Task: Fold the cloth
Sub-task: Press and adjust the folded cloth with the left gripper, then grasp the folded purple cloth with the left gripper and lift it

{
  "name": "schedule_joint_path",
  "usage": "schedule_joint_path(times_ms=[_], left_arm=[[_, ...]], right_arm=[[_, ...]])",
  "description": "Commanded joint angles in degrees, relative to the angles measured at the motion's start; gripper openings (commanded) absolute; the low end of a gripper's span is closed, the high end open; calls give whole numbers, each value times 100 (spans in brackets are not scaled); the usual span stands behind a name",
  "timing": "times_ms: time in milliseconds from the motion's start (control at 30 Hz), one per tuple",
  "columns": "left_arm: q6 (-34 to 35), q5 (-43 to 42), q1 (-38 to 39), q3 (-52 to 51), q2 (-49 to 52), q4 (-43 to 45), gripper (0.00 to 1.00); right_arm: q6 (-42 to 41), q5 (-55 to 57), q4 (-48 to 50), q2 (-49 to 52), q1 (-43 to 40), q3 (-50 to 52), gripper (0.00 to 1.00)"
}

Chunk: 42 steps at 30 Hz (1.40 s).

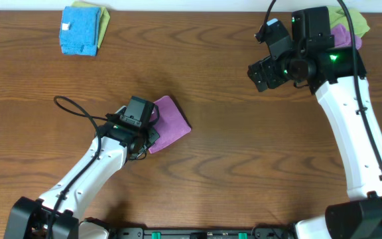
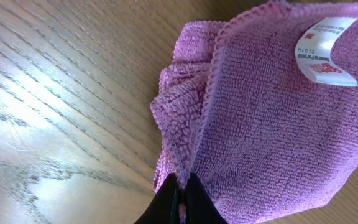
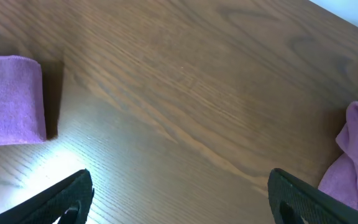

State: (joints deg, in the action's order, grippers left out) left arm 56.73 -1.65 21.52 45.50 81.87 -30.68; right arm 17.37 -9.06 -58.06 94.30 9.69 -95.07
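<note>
Our left jaws are pinched closed on a hemmed edge of the purple cloth [image 2: 272, 124], where the layers bunch just above the tips. To do this fold well, we judge that the edge should travel low and flat across the cloth, so the bunched layers smooth out rather than roll. We should let go only once the edges line up. The white label [image 2: 327, 51] tells us which face is up. The cloth lies on the tabletop [image 1: 231, 166] left of centre, partly under the wrist. The left arm [image 1: 91, 166] reaches in low from the near left corner. Our right jaws stand wide apart, holding nothing. The right arm [image 1: 350, 133] stretches to the far right, well apart from the cloth and near a second purple cloth [image 3: 356, 155].
</note>
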Motion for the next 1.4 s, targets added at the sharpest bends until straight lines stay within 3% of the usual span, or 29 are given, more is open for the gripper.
schedule_joint_path(times_ms=[0, 167, 367, 467, 567, 833, 1067, 1200, 1367], left_arm=[[-46, 221, -17, -11, 11, -42, 25], [-68, 203, -17, -13, 63, -114, 49], [-258, 205, -17, -11, 61, -297, 49], [-258, 118, -17, 2, 50, -407, 42], [-258, -131, -17, 31, -55, -409, 42], [-258, -431, -426, 31, -562, -505, 68], [-251, -1346, -710, -315, -549, 240, 69], [-229, -1598, -721, -640, -549, 802, 68], [-254, -1650, -739, -885, -551, 890, 67]], right_arm=[[-15, -66, 2, -50, -24, 37, 91], [-15, -66, 2, -50, -24, 37, 91], [-15, -66, 2, -50, -24, 37, 92], [-15, -66, 2, -50, -24, 37, 92], [-15, -66, 2, -50, -24, 37, 92], [-15, -66, 13, -50, -24, 37, 92], [-15, -66, 39, -50, -24, 37, 93], [-15, -66, 35, -50, -24, 37, 93], [-13, -66, 39, -50, -24, 37, 93]])
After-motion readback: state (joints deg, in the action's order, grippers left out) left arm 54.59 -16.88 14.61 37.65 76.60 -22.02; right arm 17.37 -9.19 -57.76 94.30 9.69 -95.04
